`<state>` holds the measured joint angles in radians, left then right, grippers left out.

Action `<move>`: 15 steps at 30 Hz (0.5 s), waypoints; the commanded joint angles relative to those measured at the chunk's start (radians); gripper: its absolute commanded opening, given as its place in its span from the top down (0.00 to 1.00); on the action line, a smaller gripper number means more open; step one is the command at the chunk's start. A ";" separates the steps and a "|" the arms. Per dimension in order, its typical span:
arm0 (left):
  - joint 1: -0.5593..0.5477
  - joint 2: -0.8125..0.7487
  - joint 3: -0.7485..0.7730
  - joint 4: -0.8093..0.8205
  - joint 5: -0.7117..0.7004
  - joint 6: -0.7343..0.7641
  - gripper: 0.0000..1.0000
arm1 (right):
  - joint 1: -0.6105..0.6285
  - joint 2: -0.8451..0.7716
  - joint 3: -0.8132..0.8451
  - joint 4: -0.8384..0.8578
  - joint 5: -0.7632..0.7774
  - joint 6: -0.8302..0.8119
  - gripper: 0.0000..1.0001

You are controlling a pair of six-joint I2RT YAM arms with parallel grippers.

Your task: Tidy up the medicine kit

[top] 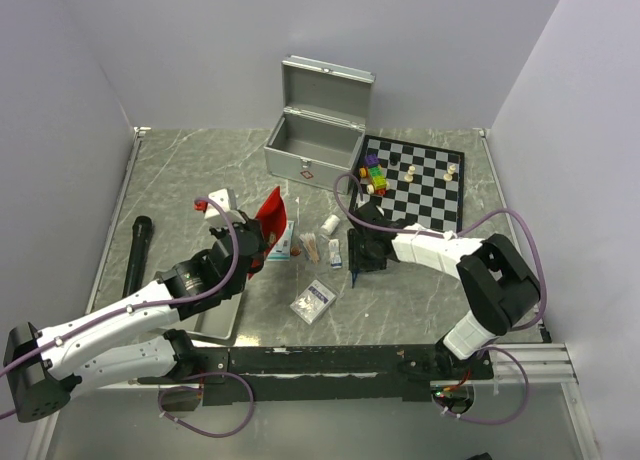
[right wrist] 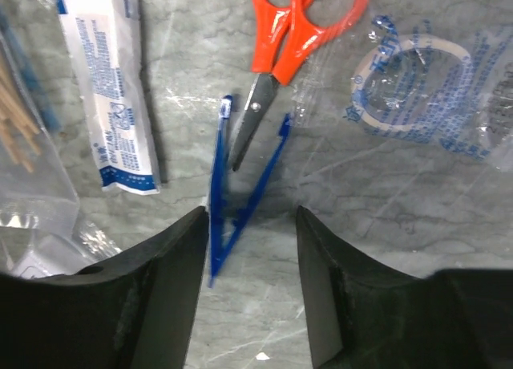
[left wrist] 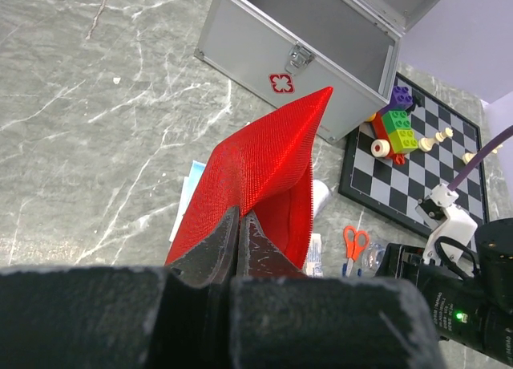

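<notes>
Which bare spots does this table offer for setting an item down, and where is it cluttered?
Bare marble: far-left corner between medicine kit and black cylinder; also near edge right of the white packet. Crowded: middle, around scissors and red pouch.

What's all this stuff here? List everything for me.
silver metal case: one, lid open, back centre
chequered chessboard: one, right of case
colourful toy blocks: one cluster, on chessboard
white chess pieces: a few, on chessboard
red mesh pouch: one, in left gripper
orange scissors: one, table centre
blue plastic tweezers: one, under right gripper
white printed sachet: one, beside tweezers
black cylinder: one, left edge
left gripper: one, black, shut on pouch
right gripper: one, black, open
</notes>
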<state>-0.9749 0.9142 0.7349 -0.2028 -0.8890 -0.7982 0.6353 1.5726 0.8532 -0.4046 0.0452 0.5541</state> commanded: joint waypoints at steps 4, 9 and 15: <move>-0.002 0.011 0.006 0.063 -0.016 0.005 0.99 | 0.010 0.026 -0.002 0.003 0.016 -0.013 0.63; -0.002 0.011 0.001 0.071 -0.005 0.002 0.99 | 0.010 -0.014 -0.046 0.019 -0.031 0.001 0.72; -0.002 0.017 0.008 0.075 -0.001 0.007 0.99 | 0.010 -0.106 -0.071 0.003 -0.039 0.006 0.86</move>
<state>-0.9749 0.9272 0.7349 -0.1787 -0.8879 -0.7979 0.6365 1.5337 0.8062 -0.3824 0.0513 0.5449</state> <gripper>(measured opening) 0.023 0.175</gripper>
